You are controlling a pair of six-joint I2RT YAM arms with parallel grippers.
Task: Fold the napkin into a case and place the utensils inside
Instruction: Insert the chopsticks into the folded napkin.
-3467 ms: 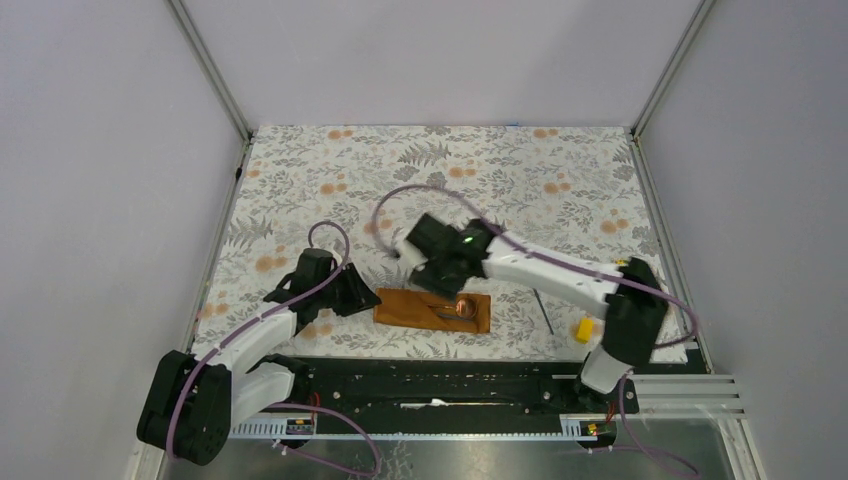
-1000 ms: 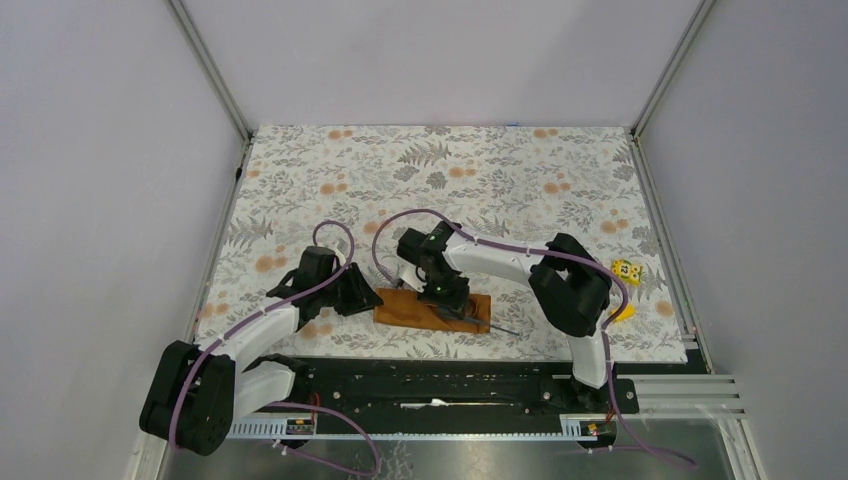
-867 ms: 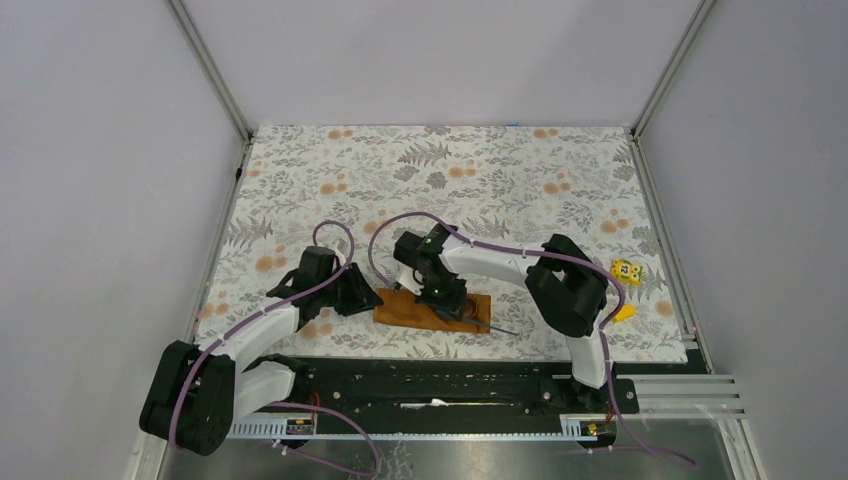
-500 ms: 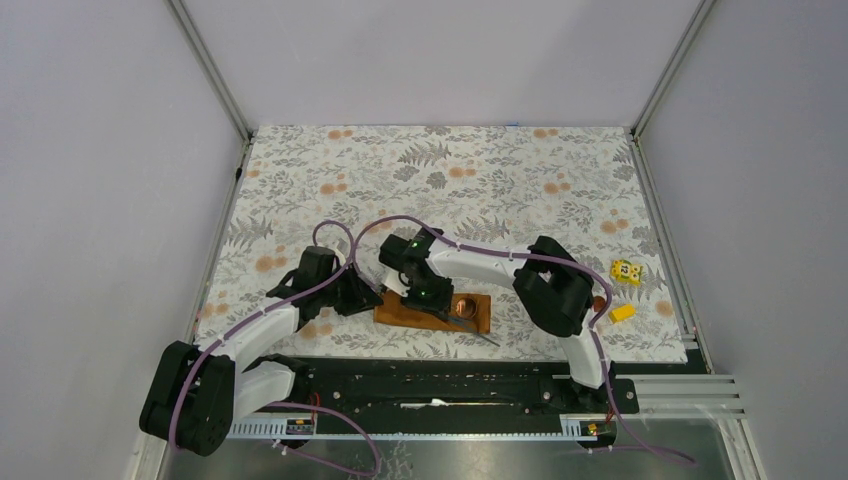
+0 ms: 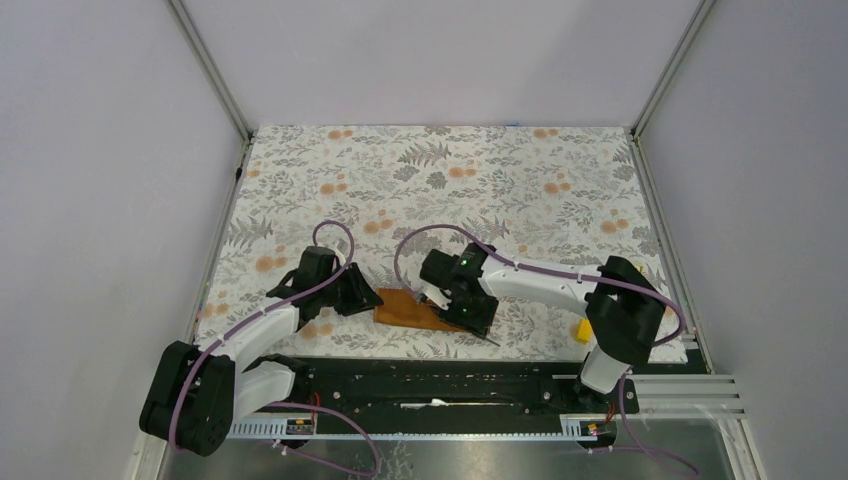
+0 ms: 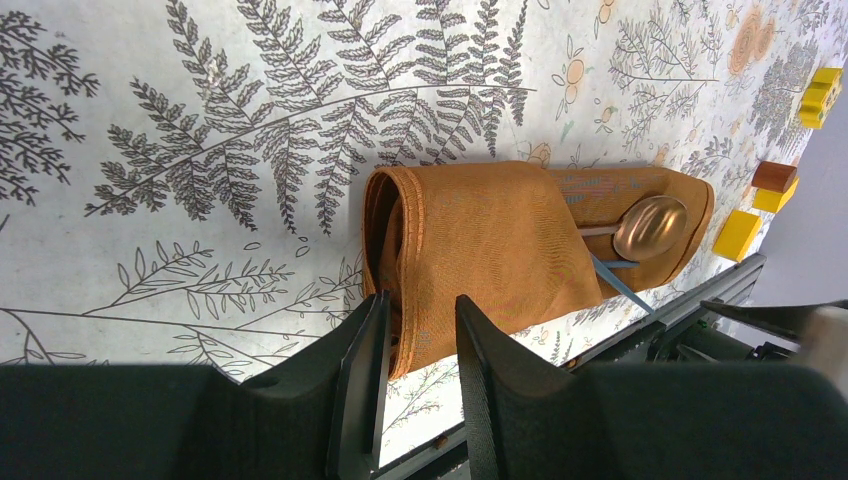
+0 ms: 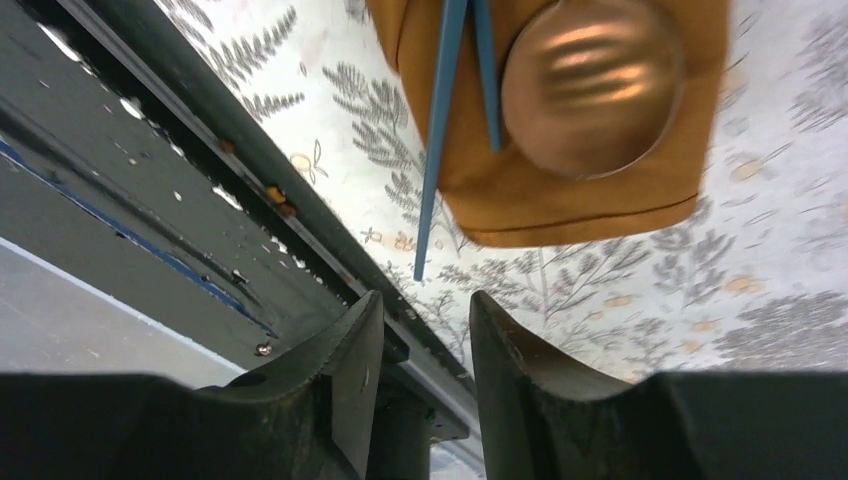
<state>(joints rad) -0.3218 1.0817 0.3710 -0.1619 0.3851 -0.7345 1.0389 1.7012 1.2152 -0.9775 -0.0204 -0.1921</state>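
The rust-orange napkin (image 5: 400, 309) lies folded as a narrow case (image 6: 490, 235) near the table's front edge. The copper spoon's round bowl (image 6: 650, 227) rests on its right end, handle tucked under the diagonal flap. Two thin blue rods (image 7: 452, 90) lie beside the bowl (image 7: 590, 85); one pokes past the cloth's edge onto the tablecloth. My right gripper (image 7: 425, 315) hovers open just off that right end (image 5: 472, 312), nothing between its fingers. My left gripper (image 6: 420, 325) stands partly open astride the case's left near corner (image 5: 362, 297).
The floral tablecloth (image 5: 480, 180) covers the table. Yellow blocks (image 6: 737, 233) and a brown block (image 6: 773, 176) lie right of the case; one yellow block (image 5: 581, 329) shows by the right arm. The black front rail (image 7: 150, 190) runs close along the case.
My right gripper has opened and let go of a blue rod, which now lies on the case by the spoon. The right arm drew back to the right. The left arm stayed still.
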